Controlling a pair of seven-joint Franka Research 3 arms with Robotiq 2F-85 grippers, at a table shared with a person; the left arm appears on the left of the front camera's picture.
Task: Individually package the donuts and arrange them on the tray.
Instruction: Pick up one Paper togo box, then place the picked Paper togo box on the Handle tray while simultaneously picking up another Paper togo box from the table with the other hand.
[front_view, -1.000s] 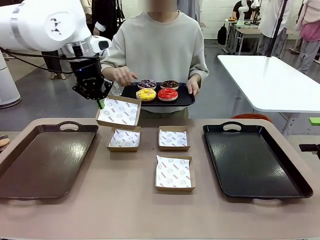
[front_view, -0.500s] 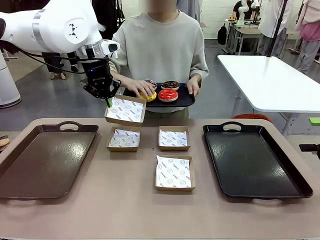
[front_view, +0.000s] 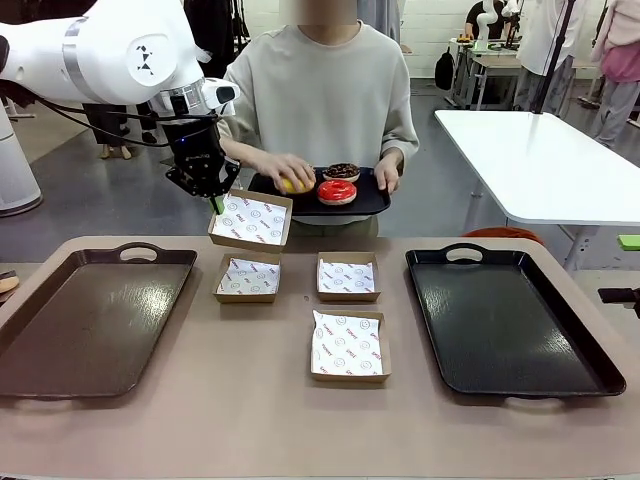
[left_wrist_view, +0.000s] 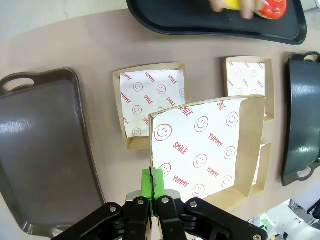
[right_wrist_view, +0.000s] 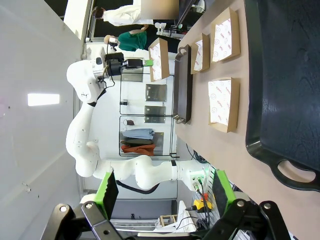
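Front view. The left claw (front_view: 213, 203), pads pinched shut on the rim of a box (front_view: 250, 220), holds it in the air over the far edge of the desk (front_view: 250, 430), at 11 o'clock from the desk's middle. The box is tilted, its printed lining facing up. This is judged an offering, so that a donut can be dropped in without a reach across the desk. The person's hand (front_view: 283, 168) closes over the yellow donut (front_view: 291, 186) on a serving tray (front_view: 372, 202), which the person holds just beyond the box. The red donut (front_view: 336, 190) lies at 3 o'clock of the yellow one, and the chocolate donut (front_view: 342, 169) at 12 o'clock of the red. Three boxes (front_view: 348, 346) lie open on the desk between the brown tray (front_view: 60, 350) at 9 o'clock and the black tray (front_view: 590, 365) at 3 o'clock, ready to be lifted in turn. No donut is boxed yet, so the task is judged to be at its first packing.

Left wrist view. The thin cardboard wall stands between the green pads at the box's 7 o'clock corner. So small a grip leaves the whole lining free, but the box may sag or twist under a donut's weight.

Right wrist view. The right claw (right_wrist_view: 163, 195) stands wide with nothing between its pads, near the black tray's handle. It is judged to be idle.
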